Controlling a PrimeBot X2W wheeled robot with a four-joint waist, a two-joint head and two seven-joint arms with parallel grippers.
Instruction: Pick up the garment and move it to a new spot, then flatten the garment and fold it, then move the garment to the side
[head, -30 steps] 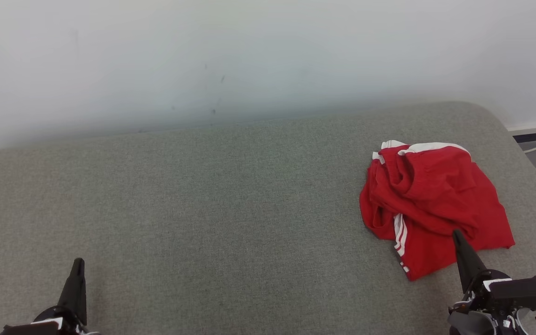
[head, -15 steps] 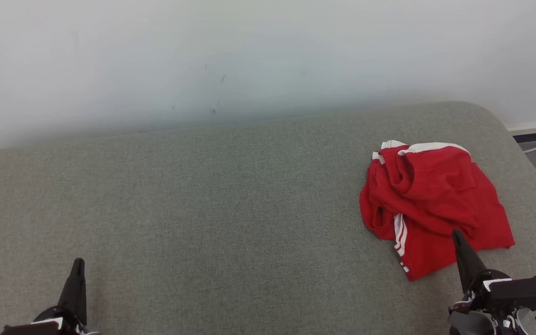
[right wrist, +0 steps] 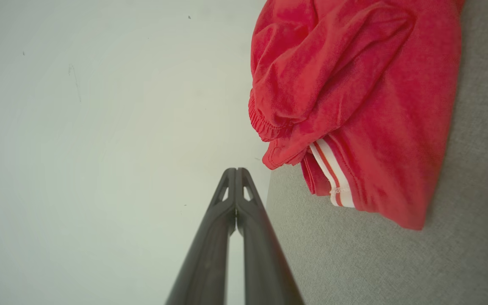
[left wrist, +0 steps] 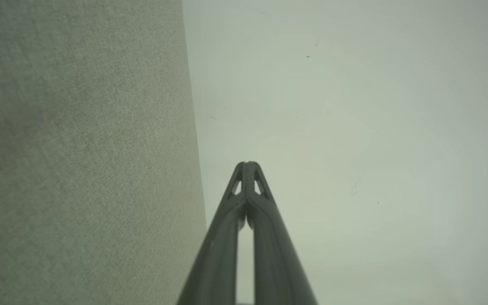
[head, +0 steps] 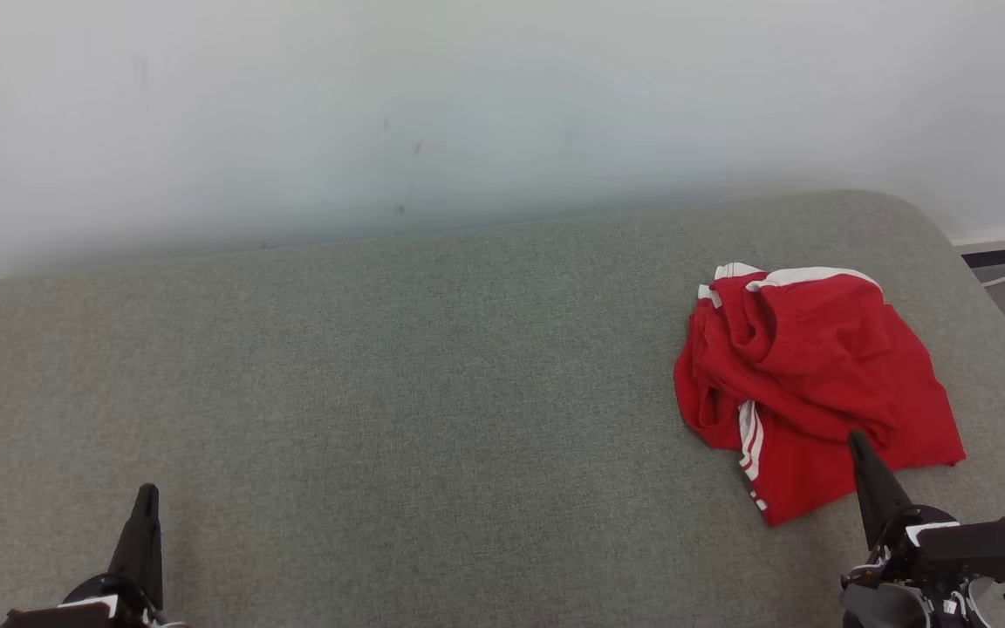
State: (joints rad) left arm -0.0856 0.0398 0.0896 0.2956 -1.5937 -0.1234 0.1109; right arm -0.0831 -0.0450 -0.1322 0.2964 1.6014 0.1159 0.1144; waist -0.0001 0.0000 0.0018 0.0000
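Hovering empty, fully closed: L pincer, R pincer near garment.

Soft, even light fills the room, bright but gentle. The wall looks hazy, with a faint shadow along its bottom. The wrist views look greenish, and the left tool and right tool go blurry near the bottom edge.

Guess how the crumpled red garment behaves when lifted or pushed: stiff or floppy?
Probably floppy: the red garment lies in soft bunched folds, so it should drape from one pinch point. Likely light: thin cloth. Pushed, it would probably bunch rather than slide on the textured grey cushion.
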